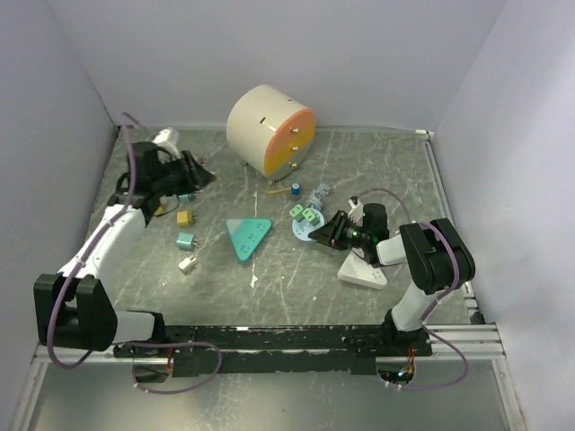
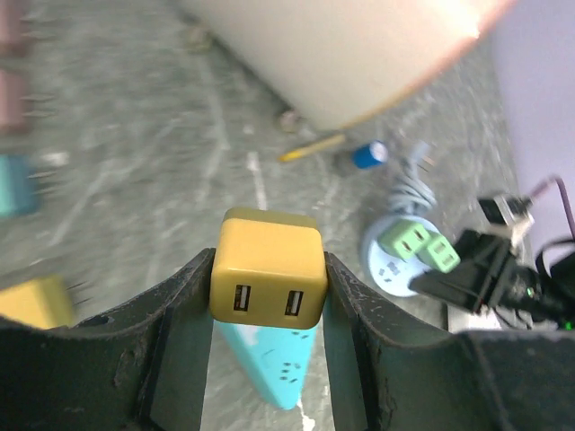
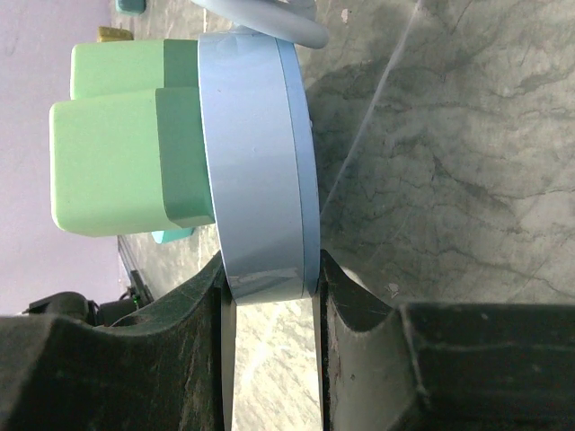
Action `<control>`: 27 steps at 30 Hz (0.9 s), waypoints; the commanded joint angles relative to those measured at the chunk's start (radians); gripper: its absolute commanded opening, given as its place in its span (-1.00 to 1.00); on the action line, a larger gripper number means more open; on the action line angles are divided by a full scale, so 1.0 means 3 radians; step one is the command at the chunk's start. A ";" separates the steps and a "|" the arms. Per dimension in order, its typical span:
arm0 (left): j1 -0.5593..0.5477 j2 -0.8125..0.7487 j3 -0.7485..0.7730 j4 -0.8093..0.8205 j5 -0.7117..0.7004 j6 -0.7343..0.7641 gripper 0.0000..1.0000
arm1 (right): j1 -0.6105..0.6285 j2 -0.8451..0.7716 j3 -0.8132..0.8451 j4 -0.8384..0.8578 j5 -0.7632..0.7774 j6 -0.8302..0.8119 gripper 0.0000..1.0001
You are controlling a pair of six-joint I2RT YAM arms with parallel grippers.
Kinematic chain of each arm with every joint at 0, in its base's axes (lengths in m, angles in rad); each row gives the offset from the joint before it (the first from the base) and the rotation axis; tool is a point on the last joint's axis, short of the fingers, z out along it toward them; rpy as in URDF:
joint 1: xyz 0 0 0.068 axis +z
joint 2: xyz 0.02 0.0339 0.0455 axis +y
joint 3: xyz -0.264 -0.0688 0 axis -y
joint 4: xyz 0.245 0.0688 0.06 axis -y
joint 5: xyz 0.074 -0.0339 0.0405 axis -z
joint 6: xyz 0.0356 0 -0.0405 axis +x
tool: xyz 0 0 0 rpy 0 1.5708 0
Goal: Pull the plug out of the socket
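Observation:
A round light-blue socket (image 1: pixel 304 228) lies right of centre with two green plugs (image 1: pixel 305 214) stuck in its top. My right gripper (image 1: pixel 327 231) is shut on its rim; in the right wrist view the fingers clamp the socket's edge (image 3: pixel 260 180), with the green plugs (image 3: pixel 112 153) standing out to the left. My left gripper (image 1: pixel 190 172) is at the far left. In the left wrist view it is shut on a yellow USB plug (image 2: pixel 267 268), held above the table. The socket (image 2: pixel 395 265) and its green plugs (image 2: pixel 418 244) show there at the right.
A teal triangular power strip (image 1: pixel 247 235) lies at centre and a white one (image 1: pixel 362 272) under my right arm. Loose yellow (image 1: pixel 185 217), teal (image 1: pixel 185 240) and white (image 1: pixel 188 263) plugs lie at left. A round cream-and-orange drawer unit (image 1: pixel 269 130) stands at the back, with a blue cylinder (image 1: pixel 295 189) nearby.

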 commanded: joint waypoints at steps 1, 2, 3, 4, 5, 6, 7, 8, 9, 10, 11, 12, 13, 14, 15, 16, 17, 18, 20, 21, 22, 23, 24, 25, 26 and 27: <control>0.0714 0.0048 0.0019 -0.0432 0.0383 -0.0204 -0.86 | -0.0045 0.0070 -0.0093 -0.0455 0.0422 -0.0291 -1.00; 0.0884 0.0107 0.0038 -0.0459 0.0422 -0.0247 -0.86 | -0.0041 0.0068 -0.0094 -0.0454 0.0417 -0.0291 -1.00; 0.1025 0.0192 0.0063 -0.0492 0.0442 -0.0291 -0.86 | -0.0041 0.0066 -0.0096 -0.0447 0.0416 -0.0293 -1.00; 0.1154 0.0280 0.0097 -0.0522 0.0466 -0.0336 -0.86 | -0.0040 0.0062 -0.0096 -0.0445 0.0412 -0.0293 -1.00; 0.1250 0.0384 0.0132 -0.0532 0.0513 -0.0378 -0.86 | -0.0039 0.0058 -0.0102 -0.0445 0.0407 -0.0291 -1.00; 0.1335 0.0492 0.0167 -0.0518 0.0575 -0.0420 -0.86 | -0.0042 0.0051 -0.0102 -0.0443 0.0403 -0.0295 -1.00; 0.1406 0.0593 0.0209 -0.0505 0.0649 -0.0457 -0.87 | -0.0041 0.0046 -0.0106 -0.0448 0.0405 -0.0300 -1.00; 0.1459 0.0703 0.0247 -0.0481 0.0714 -0.0496 -0.87 | -0.0042 0.0038 -0.0107 -0.0454 0.0414 -0.0305 -1.00; 0.1505 0.0816 0.0284 -0.0443 0.0752 -0.0552 -0.87 | -0.0041 0.0029 -0.0109 -0.0462 0.0418 -0.0310 -1.00; 0.1546 0.0883 0.0308 -0.0379 0.0795 -0.0610 -0.87 | -0.0042 0.0021 -0.0107 -0.0471 0.0424 -0.0315 -1.00; 0.1583 0.0956 0.0339 -0.0315 0.0804 -0.0662 -0.86 | -0.0041 0.0012 -0.0109 -0.0472 0.0428 -0.0316 -1.00; 0.1622 0.1017 0.0388 -0.0294 0.0780 -0.0708 -0.86 | -0.0039 0.0009 -0.0107 -0.0470 0.0430 -0.0316 -1.00; 0.1647 0.1103 0.0455 -0.0296 0.0765 -0.0742 -0.86 | -0.0037 0.0012 -0.0100 -0.0472 0.0431 -0.0316 -1.00; 0.1673 0.1192 0.0545 -0.0315 0.0754 -0.0767 -0.86 | -0.0038 0.0020 -0.0093 -0.0474 0.0427 -0.0316 -1.00; 0.1690 0.1283 0.0667 -0.0348 0.0749 -0.0782 -0.86 | -0.0037 0.0028 -0.0088 -0.0476 0.0422 -0.0319 -1.00; 0.1697 0.1372 0.0743 -0.0347 0.0733 -0.0798 -0.86 | -0.0042 0.0036 -0.0081 -0.0484 0.0421 -0.0319 -1.00; 0.1697 0.1452 0.0799 -0.0345 0.0716 -0.0825 -0.83 | -0.0040 0.0043 -0.0077 -0.0482 0.0421 -0.0319 -1.00; 0.1696 0.1530 0.0836 -0.0311 0.0728 -0.0876 -0.79 | -0.0037 0.0051 -0.0072 -0.0485 0.0416 -0.0319 -1.00; 0.1700 0.1669 0.0884 -0.0194 0.0793 -0.0975 -0.70 | -0.0041 0.0057 -0.0076 -0.0474 0.0399 -0.0317 -1.00; 0.1704 0.1730 0.0903 -0.0158 0.0799 -0.1010 -0.67 | -0.0041 0.0060 -0.0076 -0.0464 0.0393 -0.0315 -1.00; 0.1704 0.1775 0.0912 -0.0120 0.0795 -0.1046 -0.63 | -0.0038 0.0061 -0.0076 -0.0456 0.0394 -0.0312 -1.00; 0.1703 0.1810 0.0916 -0.0078 0.0793 -0.1070 -0.61 | -0.0037 0.0059 -0.0082 -0.0457 0.0395 -0.0313 -1.00; 0.1704 0.1842 0.0926 -0.0056 0.0785 -0.1081 -0.58 | -0.0036 0.0065 -0.0077 -0.0462 0.0395 -0.0317 -1.00; 0.1705 0.1876 0.0944 -0.0044 0.0754 -0.1067 -0.56 | -0.0037 0.0065 -0.0074 -0.0467 0.0399 -0.0318 -1.00; 0.1703 0.1902 0.0966 -0.0068 0.0699 -0.1027 -0.54 | -0.0040 0.0065 -0.0070 -0.0469 0.0396 -0.0318 -1.00; 0.1707 0.1932 0.0992 -0.0104 0.0632 -0.0978 -0.52 | -0.0037 0.0065 -0.0066 -0.0468 0.0395 -0.0317 -1.00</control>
